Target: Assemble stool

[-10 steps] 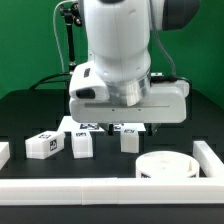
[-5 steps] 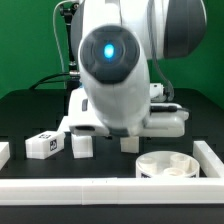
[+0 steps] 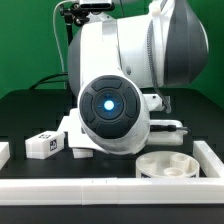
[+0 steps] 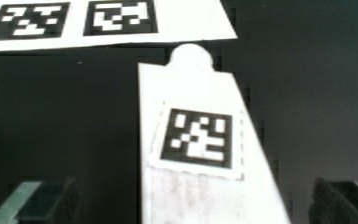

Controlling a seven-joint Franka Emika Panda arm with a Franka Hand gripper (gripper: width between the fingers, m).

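Note:
In the wrist view a white stool leg (image 4: 194, 140) with a square tag lies on the black table, running between my two fingers. My gripper (image 4: 194, 205) is open, with dark gaps between the leg and each fingertip (image 4: 43, 200). In the exterior view the round white seat (image 3: 165, 163), sockets up, lies at the front right. One tagged leg (image 3: 42, 145) lies at the left and another (image 3: 80, 149) shows partly beside the arm. The arm's bulk hides the gripper and the leg under it in that view.
The marker board (image 4: 87, 20) lies just beyond the leg's tip in the wrist view. White border rails run along the front (image 3: 100, 187) and the exterior view's right (image 3: 208, 155). A black stand (image 3: 68, 50) rises behind the arm.
The arm has swung down and toward the exterior camera. Its body now covers the marker board and the right-hand leg that showed earlier. The seat and left legs have not moved.

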